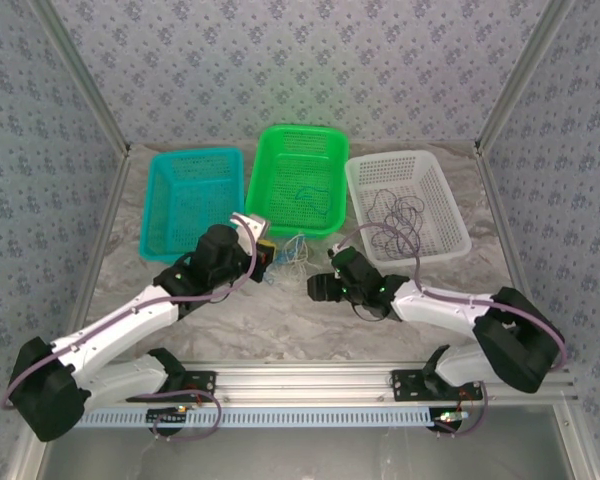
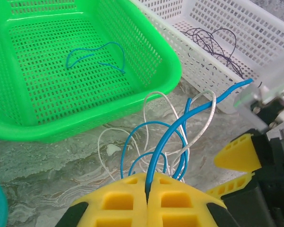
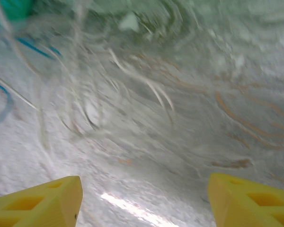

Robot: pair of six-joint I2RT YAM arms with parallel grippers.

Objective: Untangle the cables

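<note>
L gripper (image 2: 146, 184) pressed together, pinching thin blue cable (image 2: 155, 161), tangled w/ thin pale whitish cable (image 2: 145, 113) on marbled table (image 1: 280, 320), just near green plastic mesh basket (image 2: 85, 126). R gripper (image 3: 144, 182) spread wide, empty. Dark purplish cable (image 2: 212, 38) lies in white mesh basket (image 2: 255, 28), far right.

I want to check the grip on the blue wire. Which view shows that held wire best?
The left wrist view: the blue wire rises sharp and close from the shut fingers of the left gripper. The top view shows it as a tiny tangle; the right wrist view gives blurred blue streaks.
</note>
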